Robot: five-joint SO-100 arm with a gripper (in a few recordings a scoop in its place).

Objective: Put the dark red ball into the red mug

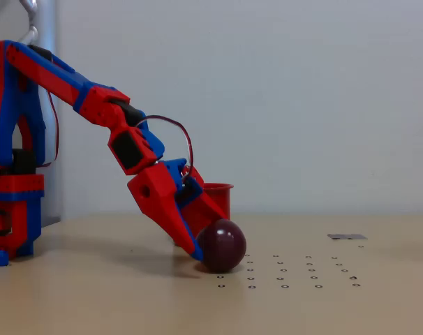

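Observation:
The dark red ball [223,246], a glossy maroon sphere, rests on the tan table a little left of centre. My red-and-blue gripper [206,239] reaches down to it from the left. One finger [189,241] touches the ball's lower left side, and the other finger [209,209] ends at the ball's top rear. How firmly the jaws hold the ball does not show from this angle. The red mug [222,197] stands upright just behind the gripper and ball, with only its rim and right side visible.
The arm's base [12,209] stands at the far left. A grid of small printed rings [285,272] marks the table to the right of the ball. A small dark flat piece [347,236] lies farther right. A pale wall closes the back.

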